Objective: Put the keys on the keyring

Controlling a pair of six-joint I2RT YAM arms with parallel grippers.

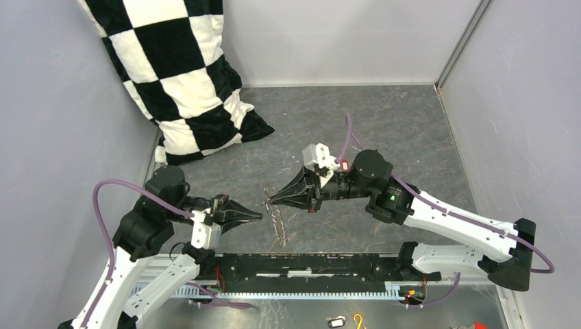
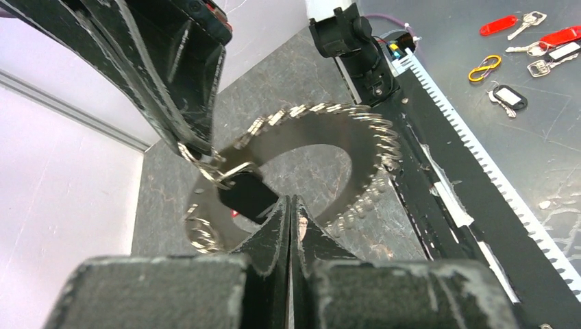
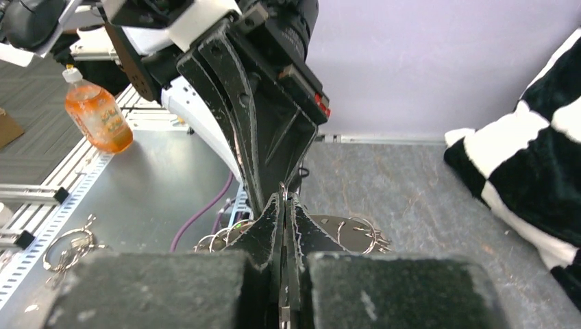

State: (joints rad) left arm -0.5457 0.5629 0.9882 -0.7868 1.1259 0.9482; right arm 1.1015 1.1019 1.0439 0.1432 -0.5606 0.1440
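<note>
The keyring (image 1: 277, 223) hangs edge-on between both arms. In the left wrist view it is a wide grey hoop (image 2: 329, 120) with a toothed fringe. My right gripper (image 1: 270, 201) is shut on a thin wire loop at the hoop's edge (image 3: 283, 195). A black-headed key (image 2: 246, 195) dangles from that spot, with a small red piece (image 2: 235, 214) showing under it. My left gripper (image 1: 259, 216) is shut, and its tips (image 2: 291, 202) sit right against the black head. I cannot tell whether it pinches anything. The two grippers nearly meet tip to tip.
A checkered pillow (image 1: 185, 75) leans in the back left corner. A black toothed rail (image 1: 308, 264) runs along the near edge. Beyond it lie red tags with silver keys (image 2: 503, 25), a yellow hook (image 2: 484, 67) and a dark tag (image 2: 510, 97). An orange bottle (image 3: 96, 116) stands off the mat.
</note>
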